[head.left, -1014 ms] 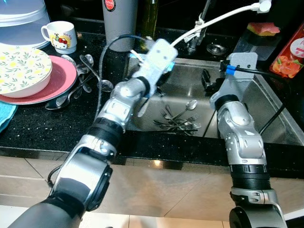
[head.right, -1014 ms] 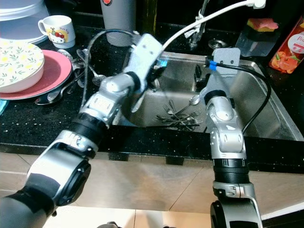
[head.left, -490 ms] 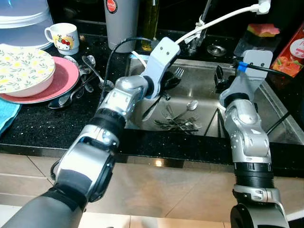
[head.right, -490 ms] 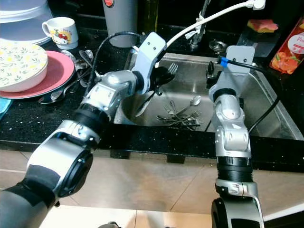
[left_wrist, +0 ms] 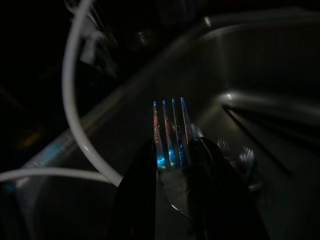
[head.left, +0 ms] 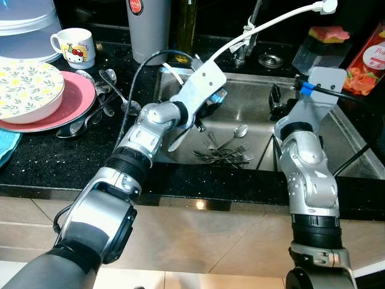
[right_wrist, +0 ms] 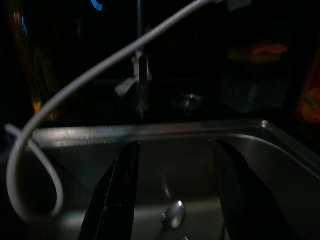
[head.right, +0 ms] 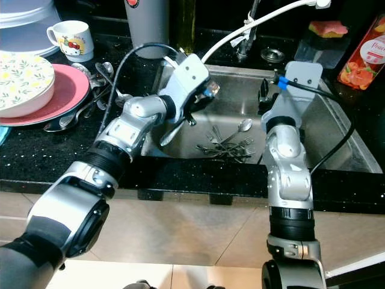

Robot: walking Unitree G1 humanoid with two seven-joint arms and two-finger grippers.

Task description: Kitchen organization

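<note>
Holding a fork (left_wrist: 171,145) between its closed fingers, the left gripper (head.left: 207,108) is above the left side of the sink (head.left: 337,135). The fork's long axis runs along the fingers, tines pointing forward. The spoons on the counter (head.left: 111,90) lie to its left, so I judge this arm is nearer. The right gripper (right_wrist: 175,195) hangs over the sink with fingers apart, to the right of and behind the cutlery pile (head.left: 225,153).
</note>
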